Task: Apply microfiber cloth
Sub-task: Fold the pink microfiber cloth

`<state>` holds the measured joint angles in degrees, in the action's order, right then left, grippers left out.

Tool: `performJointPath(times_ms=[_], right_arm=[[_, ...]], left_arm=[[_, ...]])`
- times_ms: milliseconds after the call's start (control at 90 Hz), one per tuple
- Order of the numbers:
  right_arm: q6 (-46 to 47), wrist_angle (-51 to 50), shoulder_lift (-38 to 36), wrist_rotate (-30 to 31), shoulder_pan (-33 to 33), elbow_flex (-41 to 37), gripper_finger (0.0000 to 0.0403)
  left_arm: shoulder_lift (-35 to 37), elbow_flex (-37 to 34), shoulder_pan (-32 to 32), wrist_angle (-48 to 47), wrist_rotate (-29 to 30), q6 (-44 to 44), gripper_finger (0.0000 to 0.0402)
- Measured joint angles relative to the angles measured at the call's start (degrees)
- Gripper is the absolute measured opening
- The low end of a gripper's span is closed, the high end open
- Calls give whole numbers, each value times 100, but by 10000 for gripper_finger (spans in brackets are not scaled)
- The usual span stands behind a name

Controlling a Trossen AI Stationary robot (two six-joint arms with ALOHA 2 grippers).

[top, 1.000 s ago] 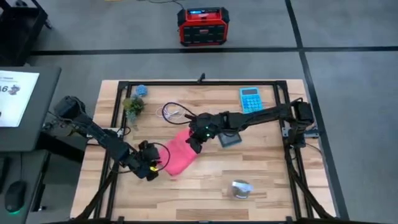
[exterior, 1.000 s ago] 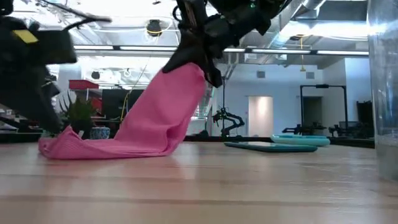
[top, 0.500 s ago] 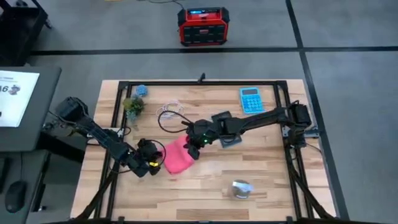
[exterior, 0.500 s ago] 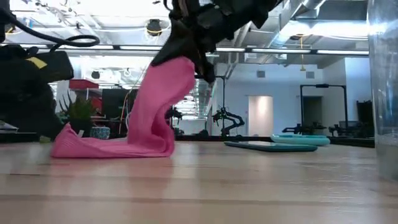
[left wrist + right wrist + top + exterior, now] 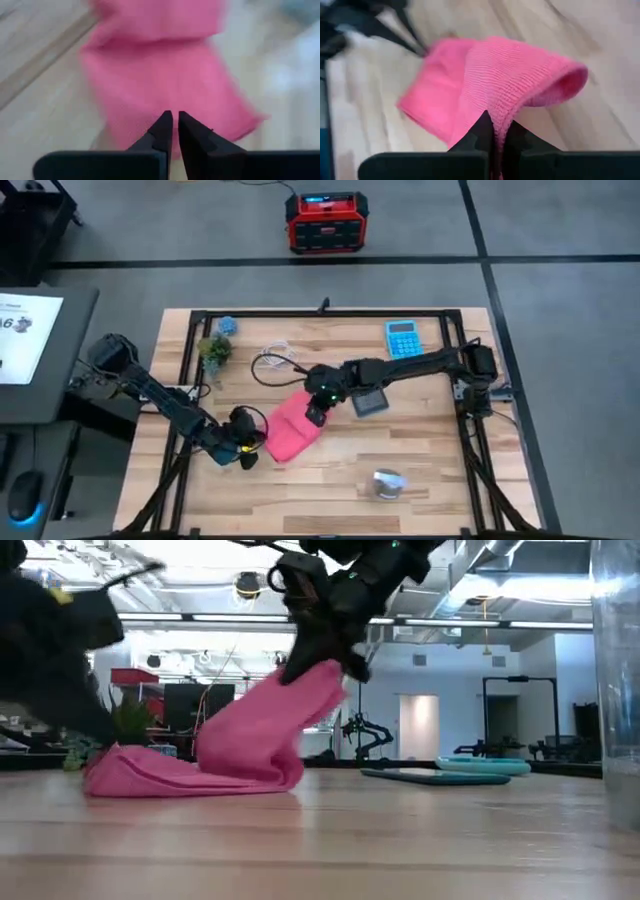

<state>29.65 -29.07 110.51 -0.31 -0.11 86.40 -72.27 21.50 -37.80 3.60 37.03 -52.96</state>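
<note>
My right gripper (image 5: 316, 416) is clamped on one edge of the microfiber cloth (image 5: 290, 428), holding that edge raised off the table (image 5: 440, 470); the rest of the cloth lies folded on the wood. In the right wrist view the pink fabric (image 5: 505, 80) is pinched between my fingers (image 5: 482, 131). Taking the cloth as landmark: my left gripper (image 5: 249, 452) sits just beside its lower-left edge, fingers (image 5: 162, 130) pressed together with nothing between them. The dark phone (image 5: 368, 401) lies near the cloth, to its right, the blue calculator (image 5: 402, 338) well beyond that, and the white cable (image 5: 275, 360) above the cloth.
</note>
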Motion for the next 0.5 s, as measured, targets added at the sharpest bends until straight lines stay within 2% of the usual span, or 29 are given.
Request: performJointPath(times_ms=[144, 500], right_arm=[[-178, -373, 3, 788, 15, 337, 0], [-118, -64, 244, 789, 262, 519, 0]], left_arm=[[-4, -1, 144, 146, 50, 415, 10], [-276, -2, 443, 154, 119, 708, 10]])
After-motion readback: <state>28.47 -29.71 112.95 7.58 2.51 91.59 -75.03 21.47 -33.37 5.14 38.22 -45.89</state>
